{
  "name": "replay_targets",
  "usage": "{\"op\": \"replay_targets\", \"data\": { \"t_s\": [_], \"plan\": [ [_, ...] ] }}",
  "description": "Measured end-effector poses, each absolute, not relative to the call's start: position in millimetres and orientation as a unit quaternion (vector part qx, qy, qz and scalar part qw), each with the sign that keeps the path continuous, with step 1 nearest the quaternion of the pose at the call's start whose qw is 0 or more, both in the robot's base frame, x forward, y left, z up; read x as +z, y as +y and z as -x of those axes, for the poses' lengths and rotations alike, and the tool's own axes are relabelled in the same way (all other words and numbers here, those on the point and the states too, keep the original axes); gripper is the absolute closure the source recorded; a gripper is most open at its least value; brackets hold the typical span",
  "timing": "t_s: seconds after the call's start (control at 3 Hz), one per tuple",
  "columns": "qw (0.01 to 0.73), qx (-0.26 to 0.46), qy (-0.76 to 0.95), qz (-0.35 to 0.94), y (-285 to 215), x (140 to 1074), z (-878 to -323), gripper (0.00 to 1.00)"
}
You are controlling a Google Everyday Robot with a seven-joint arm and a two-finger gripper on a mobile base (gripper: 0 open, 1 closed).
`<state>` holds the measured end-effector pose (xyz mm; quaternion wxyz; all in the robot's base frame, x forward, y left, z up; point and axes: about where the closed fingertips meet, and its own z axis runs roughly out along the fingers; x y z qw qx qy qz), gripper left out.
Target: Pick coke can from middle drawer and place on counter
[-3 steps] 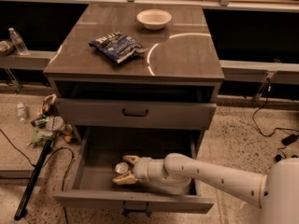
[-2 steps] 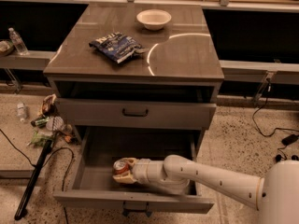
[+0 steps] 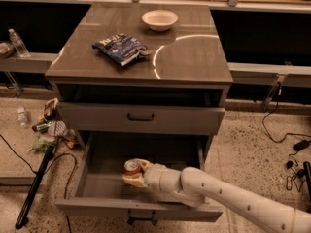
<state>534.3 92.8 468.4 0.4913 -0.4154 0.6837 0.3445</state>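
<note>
The coke can (image 3: 131, 167), red with a silver top, stands upright inside the open middle drawer (image 3: 97, 186), left of centre. My gripper (image 3: 133, 173) reaches into the drawer from the lower right on a white arm, and its cream fingers wrap around the can. The can is lifted slightly off the drawer floor or resting on it; I cannot tell which. The counter (image 3: 194, 57) is the glossy grey-brown top of the cabinet above.
A white bowl (image 3: 159, 19) and a dark blue chip bag (image 3: 121, 48) lie on the counter. The flat drawer front (image 3: 141, 118) above is shut. Trash and bottles (image 3: 46, 127), a black pole (image 3: 34, 188) and cables (image 3: 286, 135) lie on the floor.
My gripper has moved slightly right and up and closed around the can, which now stands upright between the fingers.
</note>
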Motion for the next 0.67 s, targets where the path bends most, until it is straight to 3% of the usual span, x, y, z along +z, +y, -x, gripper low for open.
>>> {"op": "replay_targets", "data": {
  "t_s": [0.67],
  "plan": [
    [0.555, 0.286, 0.702, 0.344, 24.1, 597.5, -505.5, 1.00]
  ]
}}
